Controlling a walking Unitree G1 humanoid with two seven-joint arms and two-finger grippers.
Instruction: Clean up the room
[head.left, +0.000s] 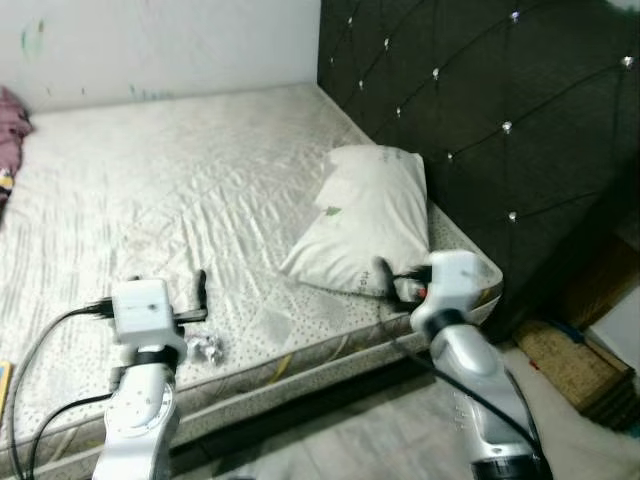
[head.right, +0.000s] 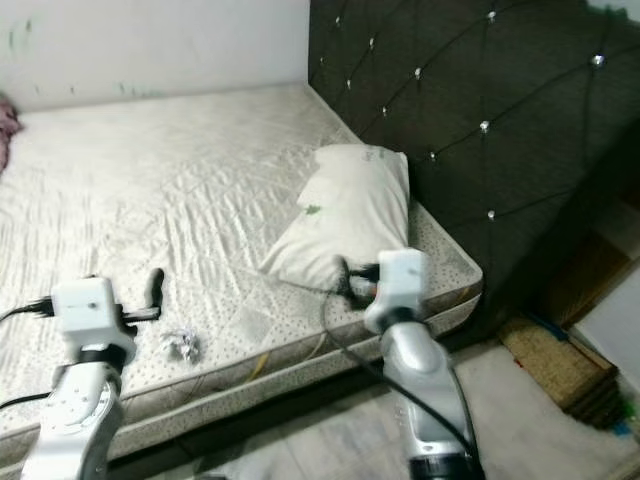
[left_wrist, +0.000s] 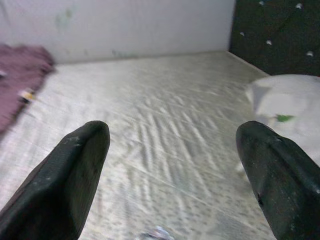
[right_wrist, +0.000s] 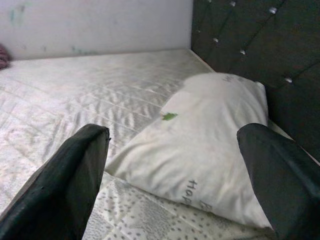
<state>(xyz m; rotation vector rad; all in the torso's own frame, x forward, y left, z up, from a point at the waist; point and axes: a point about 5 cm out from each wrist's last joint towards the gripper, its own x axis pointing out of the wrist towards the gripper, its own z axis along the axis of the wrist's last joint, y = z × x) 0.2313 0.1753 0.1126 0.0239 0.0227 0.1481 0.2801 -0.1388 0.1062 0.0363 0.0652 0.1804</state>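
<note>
— Now then, where on the bare cream quilted mattress (head.left: 170, 190)?

— Left tool (head.left: 200, 295) low over the front part of that mattress, black fingers (left_wrist: 75, 170) spread wide apart, nothing between them. Right tool (head.left: 385, 280) at the front corner of the same mattress, just short of the pillow's near end, fingers (right_wrist: 70, 175) likewise wide apart and empty.

— And the task's things?

— White rumpled pillow (head.left: 370, 220) with a small green mark and dark lettering, lying at the head end of the mattress, leaning against the dark tufted headboard (head.left: 480, 130) studded with shiny buttons. Small crumpled silvery scrap (head.left: 207, 347) near the mattress's front edge, just beside and below the left tool, not touched by it. Pinkish-purple bunched cloth (head.left: 12, 125) at the far left side of the mattress, close to the pale wall (head.left: 160, 45).

— Anything off the mattress?

— Woven straw-coloured mat or basket (head.left: 575, 365) on the floor past the headboard corner, well apart from the pillow; can't tell which. Grey floor (head.left: 370, 430) along the mattress's front edge, both silver arms rising from it.

— Contact anywhere?

— None visible; right tool near the pillow, apart from it.
</note>
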